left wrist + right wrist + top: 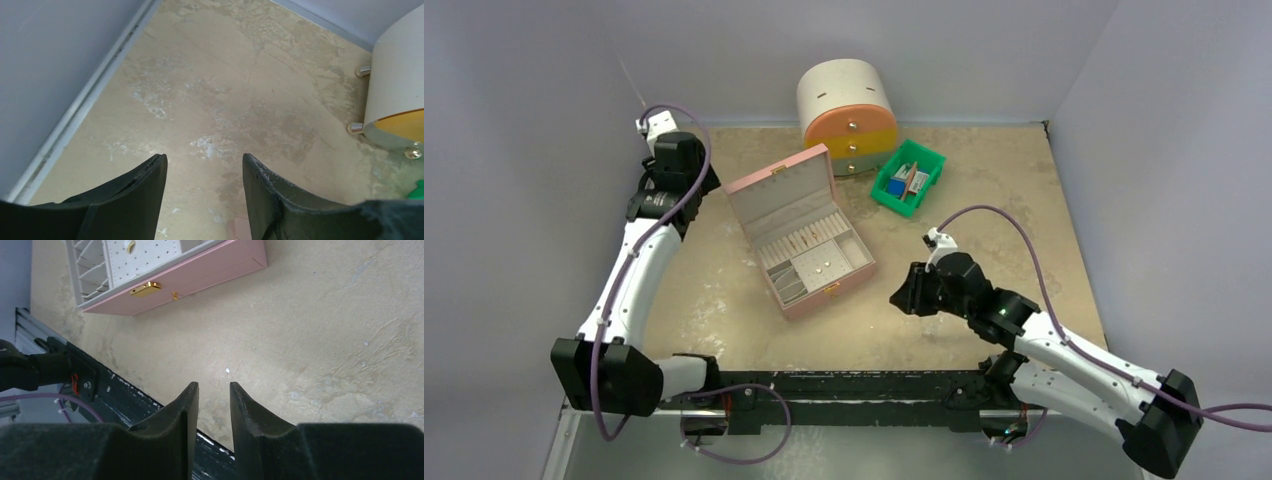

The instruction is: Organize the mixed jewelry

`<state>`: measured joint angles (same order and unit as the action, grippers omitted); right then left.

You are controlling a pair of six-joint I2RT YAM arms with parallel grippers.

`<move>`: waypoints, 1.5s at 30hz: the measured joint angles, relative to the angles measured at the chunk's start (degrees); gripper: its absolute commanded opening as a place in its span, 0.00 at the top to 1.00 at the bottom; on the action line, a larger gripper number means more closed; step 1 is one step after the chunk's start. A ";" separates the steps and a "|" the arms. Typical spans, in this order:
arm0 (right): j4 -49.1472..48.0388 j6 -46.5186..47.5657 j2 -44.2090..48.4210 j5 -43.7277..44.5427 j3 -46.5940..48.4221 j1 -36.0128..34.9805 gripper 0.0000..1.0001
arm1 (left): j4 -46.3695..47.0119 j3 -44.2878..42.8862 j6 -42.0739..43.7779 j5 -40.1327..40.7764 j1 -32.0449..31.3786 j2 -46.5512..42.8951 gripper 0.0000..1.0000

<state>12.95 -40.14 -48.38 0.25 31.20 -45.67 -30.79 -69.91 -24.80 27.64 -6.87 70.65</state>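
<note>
- Top view: pink jewelry box (776, 192) lies open mid-table. Two tiny gold pieces (824, 265) sit on its perforated pad (816, 262). No loose jewelry can be made out on the table (984, 230).
- Left wrist: left gripper (202, 161) has its fingers moderately wide with nothing between, over the far-left corner.
- Right wrist: right gripper (214, 387) has only a narrow gap and is empty, near-right of the box. Judgement: sorting looks largely done. Whether other pieces remain, cannot tell.

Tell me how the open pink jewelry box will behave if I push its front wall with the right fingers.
The pink jewelry box would probably slide rather than tip: it sits low and flat on the table. Its raised lid may wobble or swing, being hinged at the back. The tiny gold piece on its perforated panel could shift if jolted.
</note>
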 measured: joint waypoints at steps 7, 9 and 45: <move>-0.50 -1.01 3.48 -1.90 -2.10 0.00 0.87 | 2.23 0.00 -3.74 -12.52 4.68 4.81 0.61; -1.01 -1.42 3.39 -2.86 -3.15 0.00 0.95 | 2.80 0.00 -4.26 -15.58 4.76 5.81 0.62; 1.75 -2.10 5.46 -4.44 -2.14 0.00 1.00 | 0.87 12.48 -4.09 -44.59 2.91 -2.23 0.92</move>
<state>14.70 -42.24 -42.92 -4.19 29.06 -45.67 -29.91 -57.43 -28.88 -16.95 -3.97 68.42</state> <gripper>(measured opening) 0.004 0.084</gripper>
